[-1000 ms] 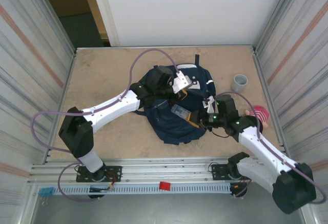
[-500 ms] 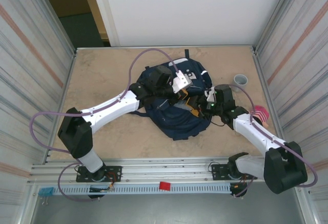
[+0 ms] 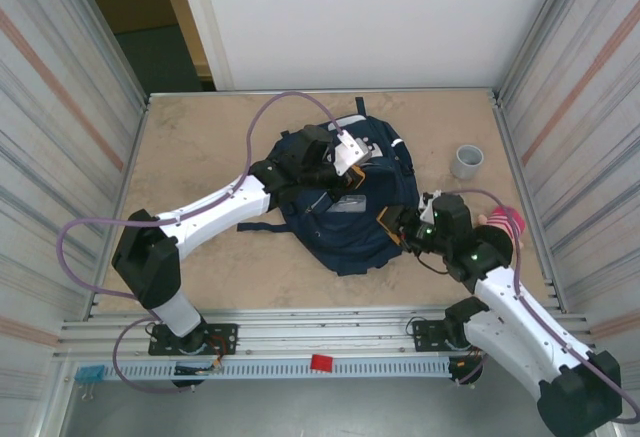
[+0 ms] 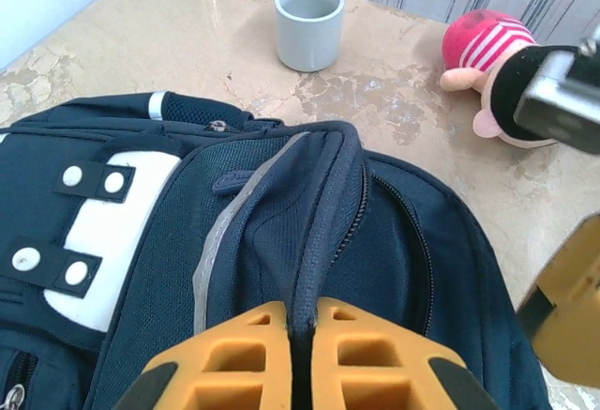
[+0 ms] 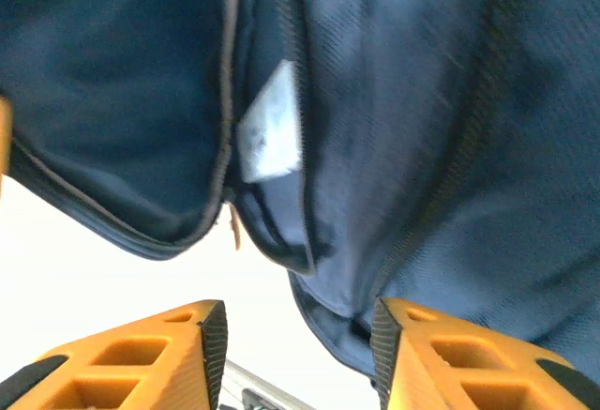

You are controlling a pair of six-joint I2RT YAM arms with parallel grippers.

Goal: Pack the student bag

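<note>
The student bag (image 3: 345,227), a large navy backpack with white stripes and a flat grey item in its opening, lies in the middle of the table. My left gripper (image 3: 352,175) is over its top and is shut on a raised ridge of its fabric beside a zipper (image 4: 302,321). At the bag's right edge my right gripper (image 3: 393,227) stands open. In the right wrist view its fingertips (image 5: 211,344) stand well apart under the bag's hanging fabric (image 5: 441,147). The flat item (image 5: 272,133) shows inside the bag's opening, and the bag's lower hem dips close to the right-hand finger without being clamped.
A grey cup (image 3: 466,161) stands upright at the right of the bag, also in the left wrist view (image 4: 309,25). A pink striped plush toy (image 3: 508,223) lies by the right wall, close behind my right arm. Corrugated walls close in both sides of the table.
The left gripper stayed about where it was, holding the top of the bag. The right gripper pushed in against the bag, then drew back to its right edge with its jaws wider.
</note>
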